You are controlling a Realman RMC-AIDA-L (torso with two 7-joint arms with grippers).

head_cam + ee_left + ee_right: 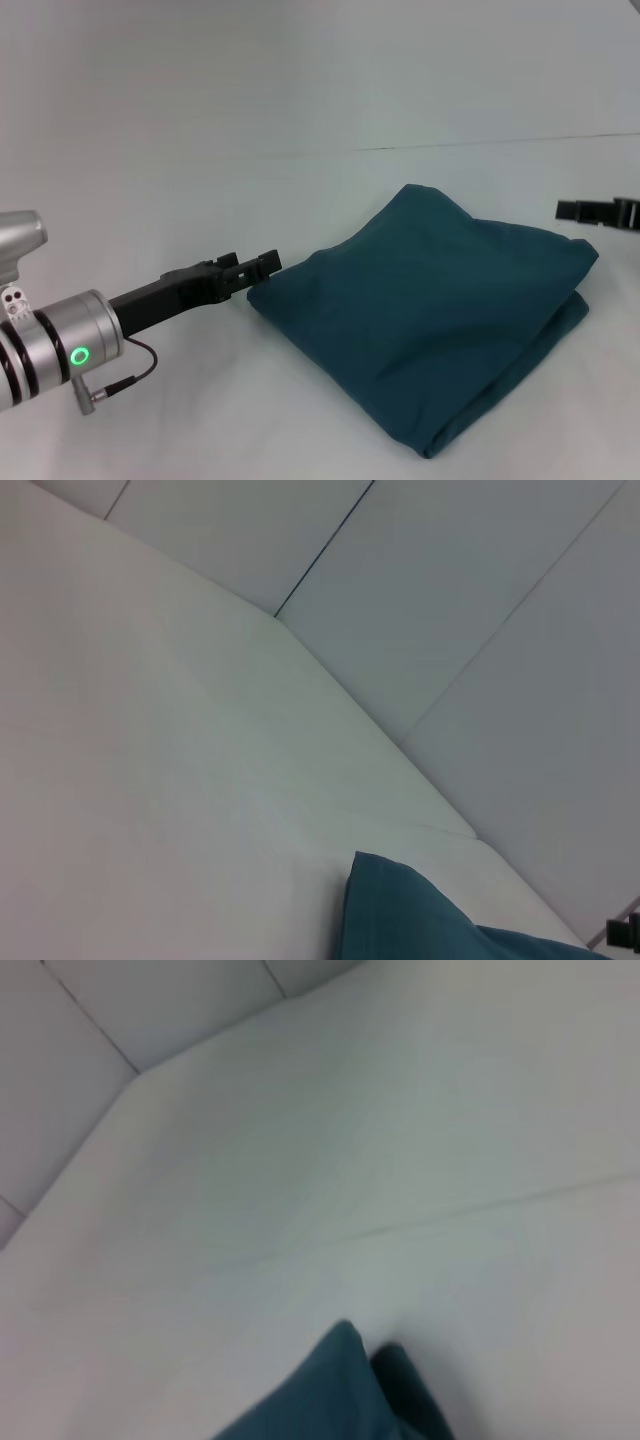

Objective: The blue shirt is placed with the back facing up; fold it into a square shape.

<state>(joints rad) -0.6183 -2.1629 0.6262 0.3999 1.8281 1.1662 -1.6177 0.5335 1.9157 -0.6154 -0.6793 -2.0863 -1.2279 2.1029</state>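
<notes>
The blue shirt (430, 310) lies folded into a thick, roughly square pad, turned like a diamond on the white table (250, 400), with its plain side up. My left gripper (255, 268) hovers just beside the pad's left corner, open and holding nothing. My right gripper (595, 212) hangs apart from the shirt at the right edge of the head view, level with the pad's far right corner. One corner of the shirt (400, 920) shows in the left wrist view, with the right gripper (625, 932) far off beyond it. A shirt corner (320, 1400) also shows in the right wrist view.
The white table runs back to a pale wall; a thin dark seam (480, 143) runs across the table top. White surface surrounds the shirt on every side.
</notes>
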